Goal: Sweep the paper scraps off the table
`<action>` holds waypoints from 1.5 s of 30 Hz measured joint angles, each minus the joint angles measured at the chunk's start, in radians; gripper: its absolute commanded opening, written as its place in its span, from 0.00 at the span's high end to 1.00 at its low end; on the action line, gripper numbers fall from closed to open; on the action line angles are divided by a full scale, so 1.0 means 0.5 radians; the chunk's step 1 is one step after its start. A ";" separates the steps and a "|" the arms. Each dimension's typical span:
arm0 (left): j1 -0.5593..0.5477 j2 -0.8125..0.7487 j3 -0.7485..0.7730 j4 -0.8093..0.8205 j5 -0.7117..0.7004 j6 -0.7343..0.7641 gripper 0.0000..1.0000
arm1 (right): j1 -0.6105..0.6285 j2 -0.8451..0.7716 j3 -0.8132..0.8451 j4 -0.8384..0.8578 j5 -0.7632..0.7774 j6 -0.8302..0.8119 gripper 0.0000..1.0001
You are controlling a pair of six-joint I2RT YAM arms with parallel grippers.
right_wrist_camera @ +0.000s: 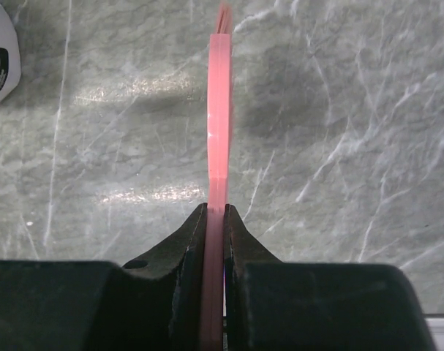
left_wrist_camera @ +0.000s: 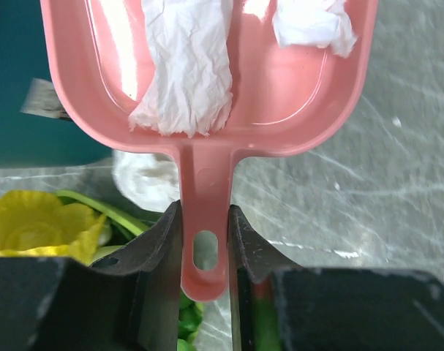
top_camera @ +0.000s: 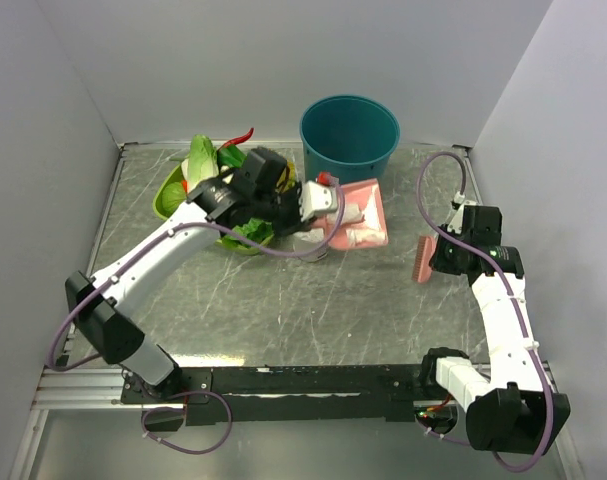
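Table: one flat grey marble-patterned table (top_camera: 313, 300) with pale veins and a metal rim.
Bucket: one round teal plastic bucket (top_camera: 349, 135), at the far centre.
Tray: one green tray of leafy vegetables (top_camera: 169, 195), far left, left of the bucket.
Dustpan: one pink plastic dustpan (left_wrist_camera: 280, 88), just near of the bucket and right of the tray.
Brush: one flat pink plastic brush (right_wrist_camera: 219, 110), on the right, well apart from the dustpan.
Left gripper (left_wrist_camera: 205, 248): one, its fingers partly closed and clamped on the dustpan's handle.
Right gripper (right_wrist_camera: 216, 219): one, pinched tight on the brush's thin edge.
Scraps: three crumpled white tissue-paper scraps. Two lie inside the dustpan, a long one (left_wrist_camera: 185, 66) at its middle and a smaller one (left_wrist_camera: 313, 25) towards its right corner. A third (left_wrist_camera: 145, 179) lies below the pan beside the tray.
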 measured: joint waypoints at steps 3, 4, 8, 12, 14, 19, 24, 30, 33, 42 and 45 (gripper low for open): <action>0.060 0.119 0.227 -0.041 -0.002 -0.080 0.99 | -0.018 -0.001 -0.008 0.001 -0.037 0.036 1.00; 0.087 0.172 0.330 -0.050 -0.003 -0.114 0.99 | -0.018 -0.001 -0.010 0.002 -0.053 0.044 1.00; 0.192 0.360 0.713 -0.079 -0.027 -0.217 0.99 | -0.032 -0.002 -0.011 0.002 -0.096 0.068 1.00; 0.267 0.509 1.010 -0.021 -0.182 -0.261 0.99 | -0.045 -0.004 -0.023 0.008 -0.138 0.092 1.00; 0.277 0.562 1.087 0.038 -0.312 -0.240 0.99 | -0.050 -0.004 -0.027 0.011 -0.170 0.108 1.00; 0.287 0.887 1.476 0.288 -0.702 0.009 0.99 | -0.066 -0.008 -0.060 0.033 -0.241 0.147 1.00; 0.300 1.118 1.527 0.693 -1.019 0.624 0.99 | -0.072 -0.011 -0.090 0.043 -0.291 0.172 1.00; 0.328 1.201 1.460 1.001 -1.089 1.520 0.99 | -0.097 -0.045 -0.097 0.063 -0.326 0.189 1.00; 0.338 1.201 1.434 1.150 -1.065 1.920 0.99 | -0.110 -0.070 -0.130 0.079 -0.337 0.199 1.00; 0.355 1.143 1.196 1.337 -0.978 2.603 0.99 | -0.135 -0.096 -0.187 0.074 -0.385 0.230 1.00; 0.356 1.171 1.215 1.289 -0.982 2.670 0.99 | -0.135 -0.098 -0.187 0.076 -0.393 0.230 1.00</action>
